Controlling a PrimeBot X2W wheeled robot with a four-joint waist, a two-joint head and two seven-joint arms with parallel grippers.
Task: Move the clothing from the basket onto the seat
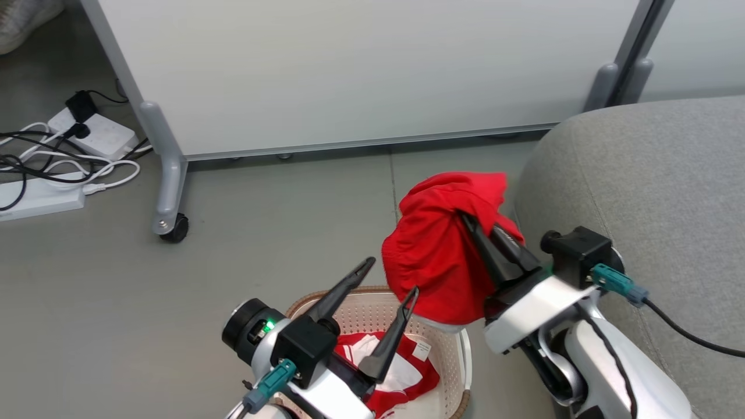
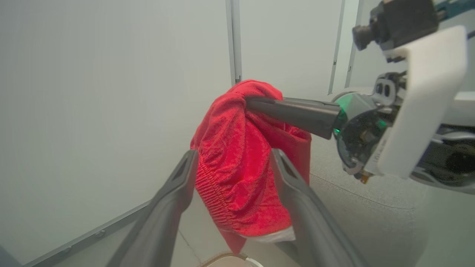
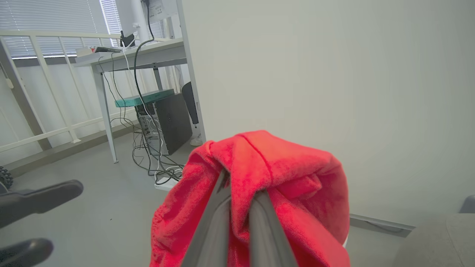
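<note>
Clothing (image 1: 401, 372) lies crumpled in the basket (image 1: 451, 361) at lower centre, where the left pincer (image 1: 391, 276) stands apart and empty. At mid-frame the right pincer (image 1: 472, 227) is clamped on a red garment (image 1: 436, 256) that hangs limp. It is probably light and soft, best pinched at a bunched fold. Beyond, at right, is the grey seat (image 1: 657, 186).

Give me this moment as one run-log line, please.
right gripper jaws shut on red garment | left gripper jaws open | more clothing in basket
</note>
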